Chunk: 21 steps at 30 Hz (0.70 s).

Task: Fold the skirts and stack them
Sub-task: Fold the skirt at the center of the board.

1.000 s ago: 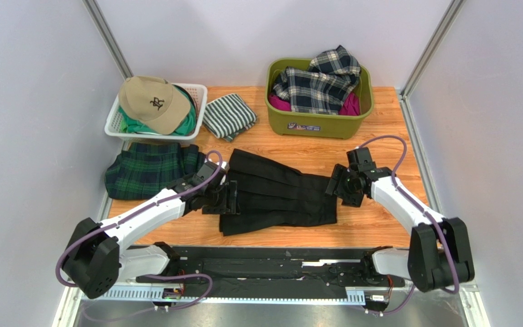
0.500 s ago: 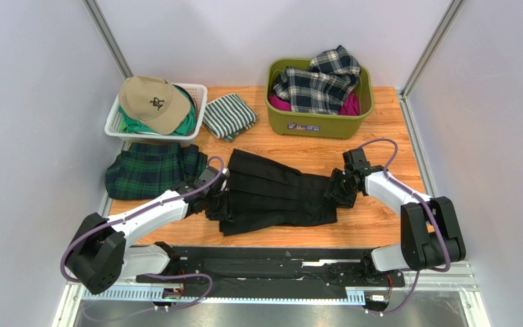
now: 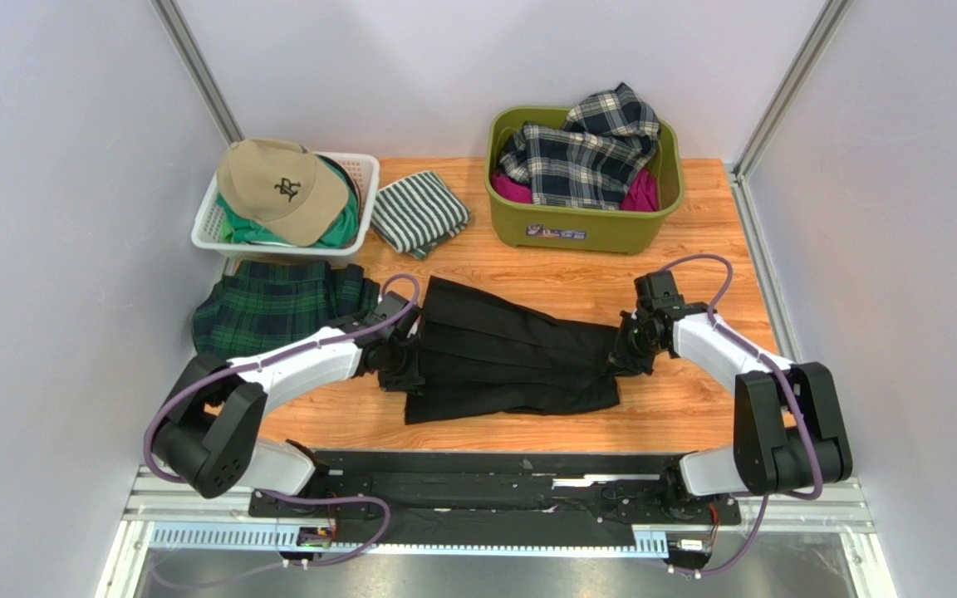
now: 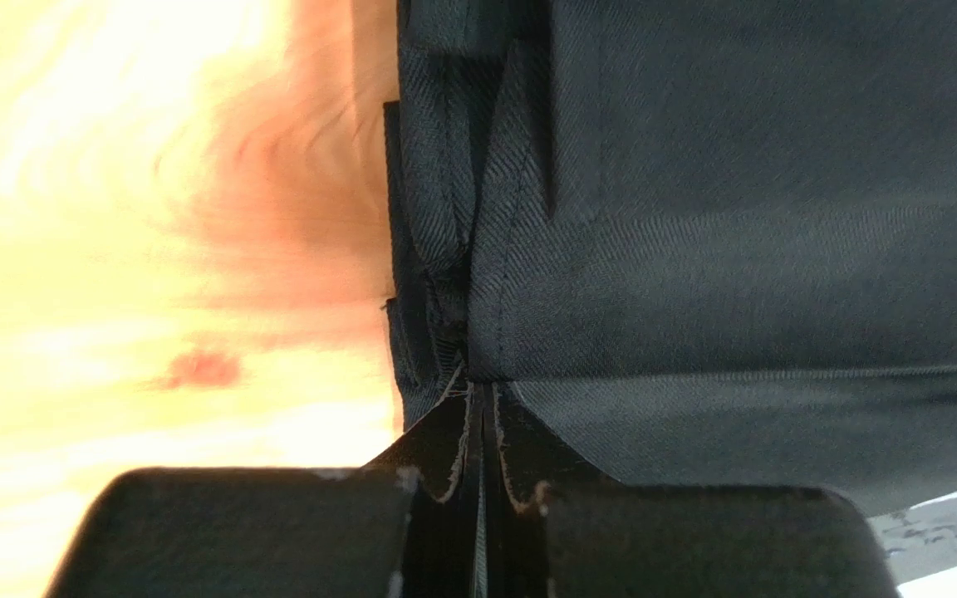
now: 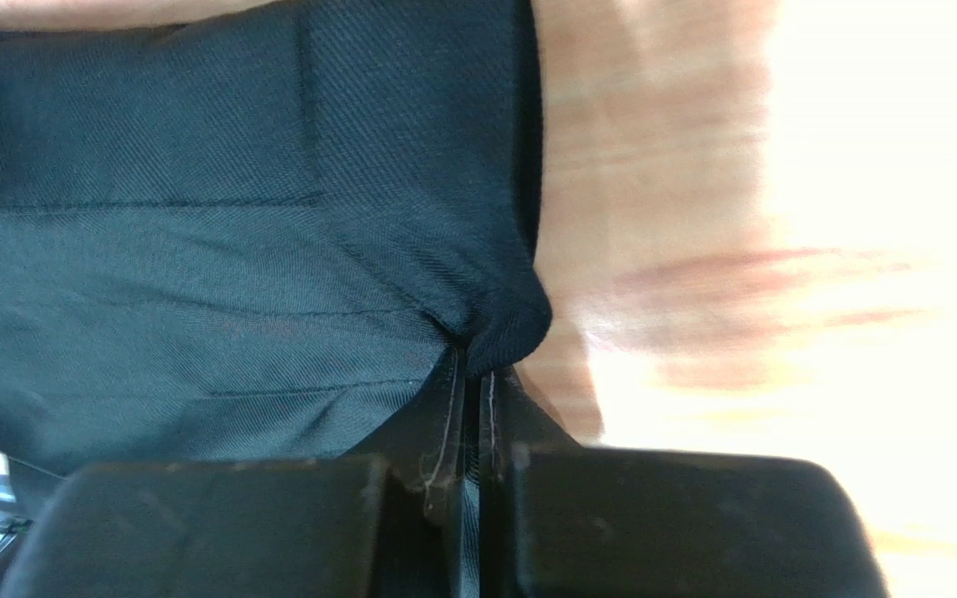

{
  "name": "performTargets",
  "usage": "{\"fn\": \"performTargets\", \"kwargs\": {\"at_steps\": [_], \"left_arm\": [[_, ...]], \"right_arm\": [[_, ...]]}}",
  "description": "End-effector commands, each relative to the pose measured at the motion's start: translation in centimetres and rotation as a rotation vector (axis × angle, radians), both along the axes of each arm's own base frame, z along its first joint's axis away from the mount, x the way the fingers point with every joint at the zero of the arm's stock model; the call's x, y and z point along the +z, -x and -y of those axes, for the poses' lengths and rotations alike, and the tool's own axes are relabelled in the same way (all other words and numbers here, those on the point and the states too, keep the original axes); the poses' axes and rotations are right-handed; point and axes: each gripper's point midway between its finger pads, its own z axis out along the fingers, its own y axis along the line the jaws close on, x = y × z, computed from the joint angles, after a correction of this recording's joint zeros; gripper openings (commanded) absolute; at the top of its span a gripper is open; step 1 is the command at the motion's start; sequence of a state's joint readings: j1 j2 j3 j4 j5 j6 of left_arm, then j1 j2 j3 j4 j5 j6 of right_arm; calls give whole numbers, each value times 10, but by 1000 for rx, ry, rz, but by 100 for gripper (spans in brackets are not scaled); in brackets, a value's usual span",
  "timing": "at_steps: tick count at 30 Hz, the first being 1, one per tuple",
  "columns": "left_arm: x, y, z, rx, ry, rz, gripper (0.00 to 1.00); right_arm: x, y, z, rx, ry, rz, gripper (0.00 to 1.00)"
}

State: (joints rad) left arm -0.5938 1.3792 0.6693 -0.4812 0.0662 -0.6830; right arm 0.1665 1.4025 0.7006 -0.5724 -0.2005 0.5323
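Note:
The plain black skirt [image 3: 509, 361] lies spread across the middle of the wooden table. My left gripper [image 3: 399, 361] is shut on its left edge; the left wrist view shows the jaws [image 4: 481, 401] pinching a fold of the black cloth [image 4: 721, 249]. At the skirt's right end my right gripper [image 3: 627, 349] is shut on a bunched corner [image 5: 502, 327], jaws [image 5: 471, 368] tight together. A dark green tartan skirt [image 3: 265, 312] lies folded at the left. In the olive bin lies the navy-white plaid skirt [image 3: 583, 150].
A white basket [image 3: 365, 175] at the back left holds a tan cap [image 3: 278, 185] over green cloth. A green-and-white striped folded cloth [image 3: 419, 212] lies beside it. The olive bin [image 3: 577, 231] at the back right also holds magenta cloth [image 3: 641, 193].
Both grippers closed from wide open onto the black skirt's two ends. Both arms drew in toward the skirt, and its edges bunched slightly.

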Motion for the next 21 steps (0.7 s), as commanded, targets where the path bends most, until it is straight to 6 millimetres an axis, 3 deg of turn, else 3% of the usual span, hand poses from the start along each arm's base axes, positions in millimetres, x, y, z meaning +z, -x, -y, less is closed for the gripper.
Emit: {"fn": "performTargets", "kwargs": {"at_steps": [1, 9, 13, 15, 16, 21], "left_arm": [[-8, -9, 3, -8, -14, 4, 0], [-18, -14, -7, 24, -76, -3, 0], [-9, -19, -2, 10, -61, 11, 0], [6, -25, 8, -17, -6, 51, 0], [14, -29, 12, -21, 15, 76, 9], [83, -52, 31, -52, 137, 248, 21]], "right_arm": [[19, 1, 11, 43, 56, 38, 0], [50, -1, 26, 22, 119, 95, 0], [68, -1, 21, 63, 97, 104, 0], [73, 2, 18, 80, 84, 100, 0], [75, 3, 16, 86, 76, 98, 0], [81, 11, 17, 108, 84, 68, 0]]}}
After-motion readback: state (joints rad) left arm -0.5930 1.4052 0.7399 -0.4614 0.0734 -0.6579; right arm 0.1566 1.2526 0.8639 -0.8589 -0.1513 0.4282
